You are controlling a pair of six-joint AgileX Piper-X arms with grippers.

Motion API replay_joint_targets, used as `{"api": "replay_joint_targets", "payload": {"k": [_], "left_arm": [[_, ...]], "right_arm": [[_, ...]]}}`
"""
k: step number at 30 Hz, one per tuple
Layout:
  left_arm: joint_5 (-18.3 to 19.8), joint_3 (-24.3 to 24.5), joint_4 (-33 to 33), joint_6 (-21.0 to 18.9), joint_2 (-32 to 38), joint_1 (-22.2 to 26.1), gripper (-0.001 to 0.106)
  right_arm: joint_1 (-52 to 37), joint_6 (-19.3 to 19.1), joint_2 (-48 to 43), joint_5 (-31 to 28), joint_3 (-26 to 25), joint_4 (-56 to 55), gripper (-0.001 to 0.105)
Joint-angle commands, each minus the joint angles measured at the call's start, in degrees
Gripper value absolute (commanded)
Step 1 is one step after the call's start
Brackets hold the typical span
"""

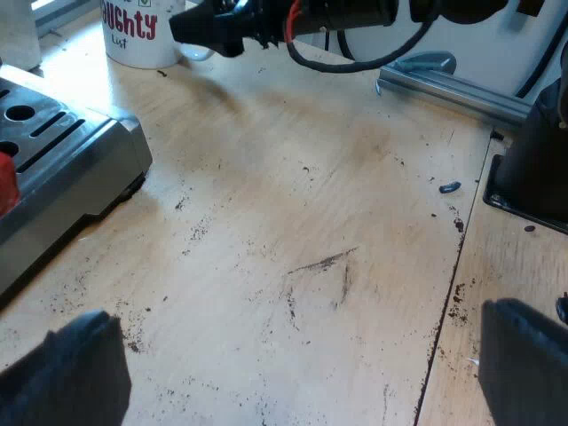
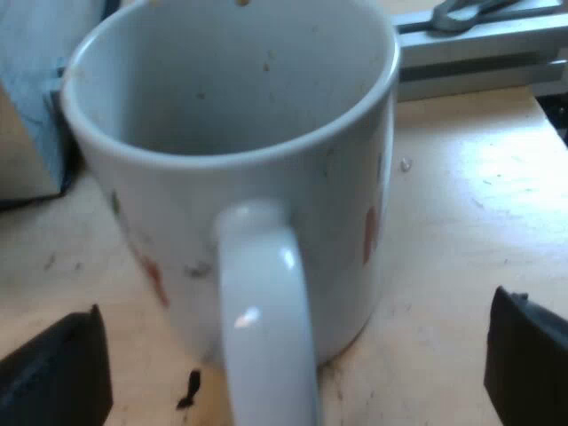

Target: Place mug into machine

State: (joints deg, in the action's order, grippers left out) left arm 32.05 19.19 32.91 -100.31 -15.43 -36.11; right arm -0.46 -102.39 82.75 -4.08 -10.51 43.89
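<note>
A white mug (image 2: 240, 186) with red lettering stands upright on the wooden table, its handle (image 2: 266, 319) turned toward my right gripper (image 2: 293, 373). That gripper is open, its black fingertips (image 2: 58, 368) wide apart on either side of the handle, not touching it. In the left wrist view the same mug (image 1: 142, 35) stands far off with the right arm's gripper (image 1: 209, 27) close beside it. My left gripper (image 1: 302, 373) hangs open over bare wood, nothing between its fingertips (image 1: 75, 373). The espresso machine's metal drip tray (image 1: 62, 151) lies near my left gripper, with a red end (image 1: 7, 182) showing above it.
An aluminium rail (image 1: 453, 89) runs along the table beyond the mug. A black base (image 1: 532, 169) stands on the adjoining board past a seam (image 1: 448, 302). Coffee grounds are scattered on the wood (image 1: 293, 266). A grey-blue block (image 2: 35, 80) stands close by the mug.
</note>
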Motion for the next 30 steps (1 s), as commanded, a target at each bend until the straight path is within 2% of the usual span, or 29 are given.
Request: {"api": "replay_joint_targets", "payload": {"k": [1,4,6,7,8,9,11,12,14,18,21,23,24,26,28,30], "left_arm": [[-0.20,-0.03,-0.64,-0.13,-0.03,-0.27,0.082],[-0.20,-0.03,-0.64,-0.13,-0.03,-0.27,0.082],[-0.20,-0.03,-0.64,-0.13,-0.03,-0.27,0.082],[-0.20,-0.03,-0.64,-0.13,-0.03,-0.27,0.082],[-0.20,-0.03,-0.64,-0.13,-0.03,-0.27,0.082],[-0.20,-0.03,-0.64,-0.13,-0.03,-0.27,0.082],[-0.20,-0.03,-0.64,-0.13,-0.03,-0.27,0.082],[-0.20,-0.03,-0.75,-0.13,-0.03,-0.27,0.082],[-0.20,-0.03,-1.15,-0.13,-0.03,-0.27,0.082],[-0.20,-0.03,-1.15,-0.13,-0.03,-0.27,0.082],[-1.94,-0.03,-1.15,-0.02,-0.03,-0.18,0.082],[-7.92,-0.03,-1.04,-0.02,-0.03,-0.18,0.082],[-9.21,-0.03,-0.91,-0.02,-0.03,-0.18,0.082],[-17.26,-0.03,-0.10,-0.02,-0.03,-0.18,0.082],[-22.16,-0.27,-0.24,-0.02,-0.03,-0.18,0.082],[-23.96,-0.78,-0.29,-0.02,-0.14,-0.18,0.082]], "right_arm": [[-0.03,-0.69,1.40,-0.42,-1.96,0.85,0.086],[-0.03,-0.69,2.62,-0.42,-3.23,0.73,0.086],[-0.03,-0.69,2.80,-0.42,-3.80,-0.13,0.081],[-0.03,-0.69,2.78,-0.42,-4.08,-0.92,0.075],[-0.03,-0.69,2.78,-0.42,-4.29,-1.52,0.063],[-0.03,-0.69,2.78,-0.42,-4.35,-1.58,0.059],[-0.03,-0.69,2.78,-0.42,-4.33,-1.71,0.032],[-0.03,-0.69,2.78,-0.42,-4.33,-1.71,0.025],[-0.03,-0.69,2.78,-0.26,-4.33,-1.83,0.003],[0.10,-0.67,1.74,0.28,-4.23,-3.59,0.000],[0.10,-0.78,-0.61,0.28,-4.05,-7.43,0.000],[0.10,-2.18,-4.55,0.28,-4.05,-12.29,0.000],[0.10,-3.18,-6.20,0.28,-4.05,-13.62,0.000],[0.10,-4.73,-11.53,0.46,-4.05,-19.83,0.000],[0.10,-6.17,-16.64,0.44,-4.05,-24.66,0.000],[0.10,-7.34,-21.79,0.44,-4.05,-30.75,0.000]]}}
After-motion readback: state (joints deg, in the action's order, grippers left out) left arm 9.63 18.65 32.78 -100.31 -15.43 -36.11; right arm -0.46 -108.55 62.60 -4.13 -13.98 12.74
